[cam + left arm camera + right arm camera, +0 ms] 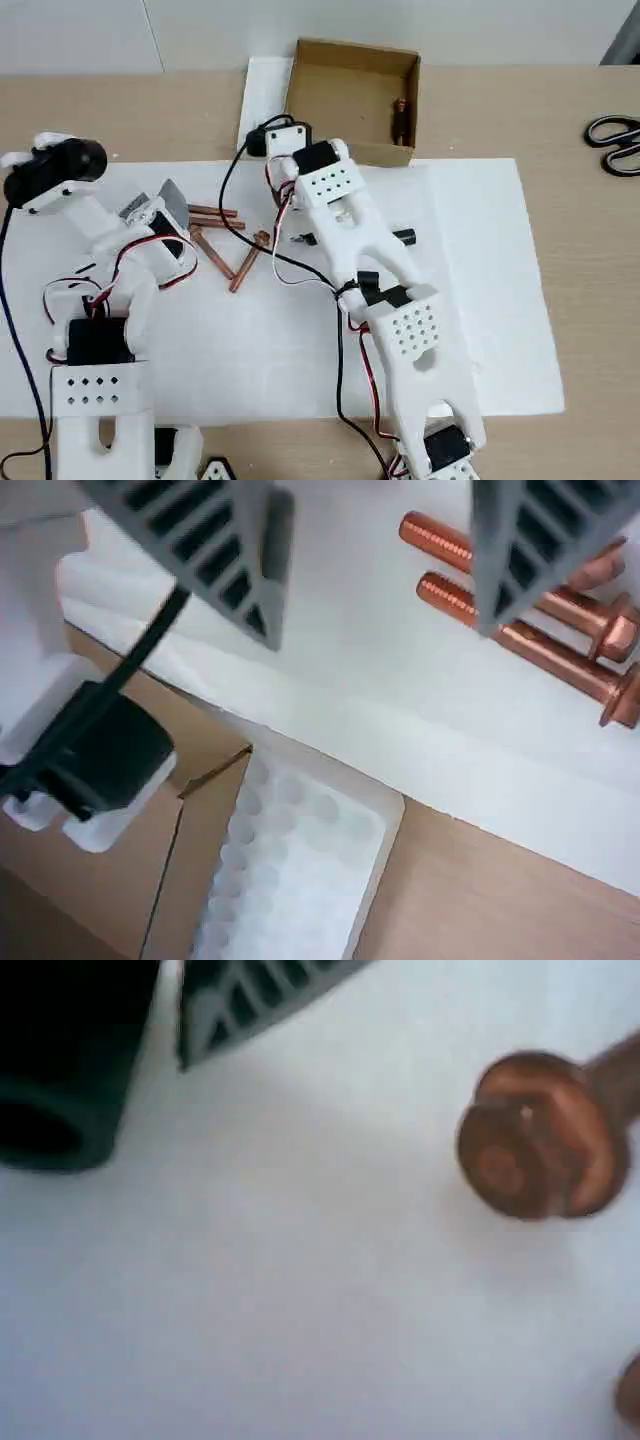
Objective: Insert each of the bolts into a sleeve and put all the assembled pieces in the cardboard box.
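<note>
Copper bolts (213,222): loose on white sheet (480,300). Black sleeve (403,237): beside right arm. Cardboard box (340,100): behind sheet, one assembled piece (400,120) inside. Left gripper (380,625): fingers released, just beside bolts. Right gripper (290,228): grip cannot be told.

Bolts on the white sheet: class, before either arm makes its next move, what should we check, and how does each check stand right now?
1. The left hand is open: ok.
2. Bare bolts lie close to the left hand: ok, on the white sheet beside it.
3. A sleeve lies close to the right hand: ok.
4. The right hand grips that sleeve: cannot tell.
5. The cardboard box is open on top: ok; one assembled piece lies inside.
6. Every bolt is sleeved: not ok; several are bare.
</note>
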Motion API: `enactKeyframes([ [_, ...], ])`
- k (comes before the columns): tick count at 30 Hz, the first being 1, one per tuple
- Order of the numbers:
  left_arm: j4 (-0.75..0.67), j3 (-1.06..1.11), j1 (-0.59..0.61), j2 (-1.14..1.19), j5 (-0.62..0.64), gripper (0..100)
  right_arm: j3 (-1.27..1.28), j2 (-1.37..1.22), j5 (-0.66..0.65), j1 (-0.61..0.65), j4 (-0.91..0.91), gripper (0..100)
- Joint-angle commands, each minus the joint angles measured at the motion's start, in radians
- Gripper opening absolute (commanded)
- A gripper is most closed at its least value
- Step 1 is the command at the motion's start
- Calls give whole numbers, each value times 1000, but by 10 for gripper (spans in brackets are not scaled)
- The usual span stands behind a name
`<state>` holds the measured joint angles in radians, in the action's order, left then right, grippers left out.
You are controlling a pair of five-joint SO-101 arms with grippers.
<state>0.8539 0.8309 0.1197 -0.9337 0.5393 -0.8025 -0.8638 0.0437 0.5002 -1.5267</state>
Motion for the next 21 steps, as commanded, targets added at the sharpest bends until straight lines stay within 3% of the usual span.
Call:
enactKeyframes([
  [1, 3, -5, -6, -11, -8, 118, -9, 1, 6, -4, 8, 136],
  [6, 3, -5, -6, -11, -8, 118, -9, 1, 6, -8, -7, 121],
  [10, 3, -5, -6, -11, -8, 118, -9, -2, 6, -8, -24, 0],
  [21, 3, -4, -6, -11, -8, 118, -11, 4, 8, -7, -64, 2],
])
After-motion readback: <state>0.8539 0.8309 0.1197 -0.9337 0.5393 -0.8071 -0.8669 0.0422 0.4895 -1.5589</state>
